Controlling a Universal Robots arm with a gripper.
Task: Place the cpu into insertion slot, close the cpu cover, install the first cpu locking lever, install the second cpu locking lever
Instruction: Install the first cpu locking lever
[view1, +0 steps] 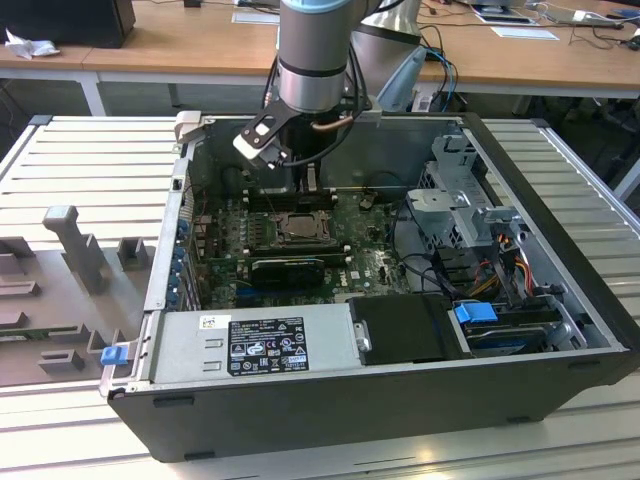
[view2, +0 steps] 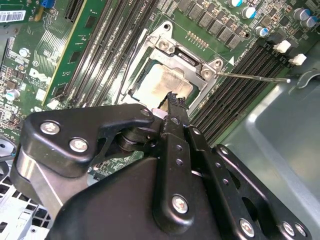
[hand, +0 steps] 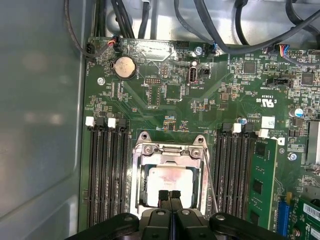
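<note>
The cpu (hand: 172, 180) (view2: 161, 82) lies flat in the insertion slot (view1: 297, 227) on the green motherboard, its silver top showing. The cpu cover (hand: 170, 151) (view2: 189, 59) lies down around it as a metal frame. A thin wire locking lever (view2: 252, 76) (hand: 211, 184) runs out at an angle from the frame's corner. My gripper (hand: 169, 196) (view2: 175, 98) hangs just above the chip's edge, black fingers shut together with nothing between them. In the exterior view the arm (view1: 315, 60) reaches down into the open computer case.
Black memory slots (hand: 107, 170) flank the socket on both sides, and a green card (hand: 262, 180) stands beside one bank. Cables (hand: 235, 30) cross the case wall. A power supply (view1: 255, 345) and a drive cage (view1: 470, 215) sit inside the case.
</note>
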